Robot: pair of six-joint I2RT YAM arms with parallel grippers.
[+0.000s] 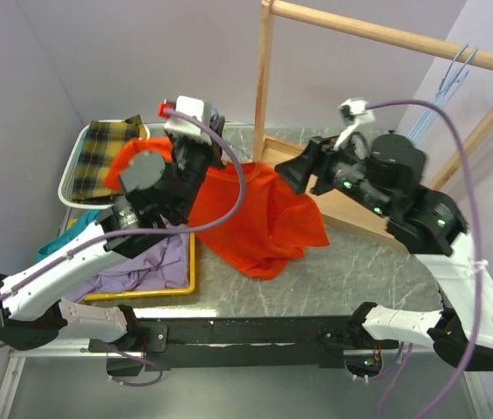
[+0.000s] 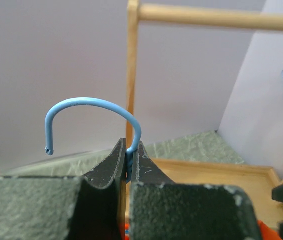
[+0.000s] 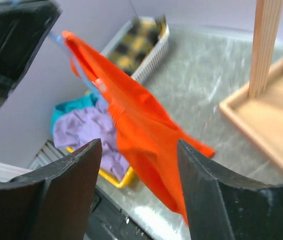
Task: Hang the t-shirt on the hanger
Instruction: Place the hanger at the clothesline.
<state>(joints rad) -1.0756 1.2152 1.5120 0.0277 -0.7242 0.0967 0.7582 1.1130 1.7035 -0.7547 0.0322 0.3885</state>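
The t-shirt (image 3: pixel 141 125) is hanging just ahead of the right gripper (image 3: pixel 138 150), whose jaws are standing apart, empty. The left gripper (image 2: pixel 129 157) is clamping the hanger (image 2: pixel 91 102) below its curved hook. Risk: the thin, smooth wire twisting between the pads, the soft, limp cloth sliding off.

I see a plain orange-red cloth t-shirt (image 1: pixel 259 218), a light-blue wire hanger (image 2: pixel 96 100), a yellow-and-black plaid cloth (image 1: pixel 111 148) and a crumpled lilac garment (image 1: pixel 146 262).

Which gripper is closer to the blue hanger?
Left. The left gripper pinches the hanger just below its hook; the right gripper stands open, apart from it, facing the t-shirt.
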